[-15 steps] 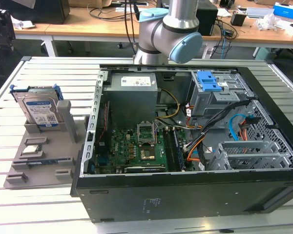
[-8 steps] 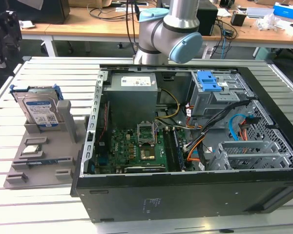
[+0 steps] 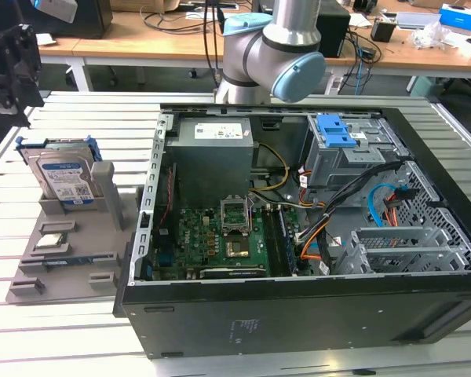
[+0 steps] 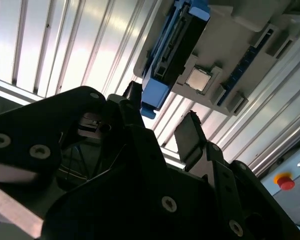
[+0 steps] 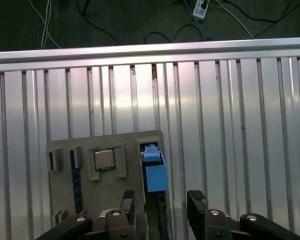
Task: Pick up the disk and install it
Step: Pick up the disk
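The disk [image 3: 63, 177] stands on edge in a grey holder [image 3: 78, 251] at the exterior view's left, silver with a white-and-blue label and a blue carrier frame. My black gripper [image 3: 16, 67] hangs well above and behind it, apart from it. In the first wrist view the gripper [image 5: 161, 200] is open, with its two fingertips [image 5: 196, 199] spread either side of the disk's blue top edge [image 5: 154, 172] far below. The second wrist view shows the open gripper [image 4: 162, 117] and the disk [image 4: 172, 50] edge-on.
A small square silver chip [image 3: 51, 242] lies in the same holder beside the disk. The open computer case [image 3: 298, 220] with its blue drive bay latch [image 3: 339, 132] fills the exterior view's right. The arm's base [image 3: 271, 55] stands behind it. The table is slatted metal.
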You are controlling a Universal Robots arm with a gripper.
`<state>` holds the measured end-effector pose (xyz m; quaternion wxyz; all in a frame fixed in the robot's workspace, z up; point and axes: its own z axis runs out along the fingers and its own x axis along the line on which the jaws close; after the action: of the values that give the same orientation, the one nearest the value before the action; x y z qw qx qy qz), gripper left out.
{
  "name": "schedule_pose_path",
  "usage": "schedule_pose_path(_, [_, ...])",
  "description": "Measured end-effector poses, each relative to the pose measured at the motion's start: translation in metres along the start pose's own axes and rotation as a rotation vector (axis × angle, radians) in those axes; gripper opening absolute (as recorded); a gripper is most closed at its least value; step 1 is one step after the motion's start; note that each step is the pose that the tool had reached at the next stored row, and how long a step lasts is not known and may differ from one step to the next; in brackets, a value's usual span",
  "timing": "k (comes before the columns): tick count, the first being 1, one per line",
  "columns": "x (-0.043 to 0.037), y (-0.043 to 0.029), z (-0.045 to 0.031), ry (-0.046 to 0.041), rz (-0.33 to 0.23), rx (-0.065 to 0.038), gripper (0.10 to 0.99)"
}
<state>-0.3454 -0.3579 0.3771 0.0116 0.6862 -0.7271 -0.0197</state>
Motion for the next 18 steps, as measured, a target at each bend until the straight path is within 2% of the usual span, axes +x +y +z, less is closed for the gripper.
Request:
schedule_pose_path(3, [-0.0001,-0.0004,0.0039,-0.0001,0.0,0.0,0.541])
schedule_pose_path(6, [-0.0001,-0.0012,0.0112,0.0003,-0.001,0.0,0.541])
schedule_pose_path(10, [0.0001,-0.002,0.0254,0.0007,-0.005,0.0,0.541])
schedule_pose_path(18, [0.0002,-0.0028,0.0406,0.0031,-0.024,0.0,0.541])
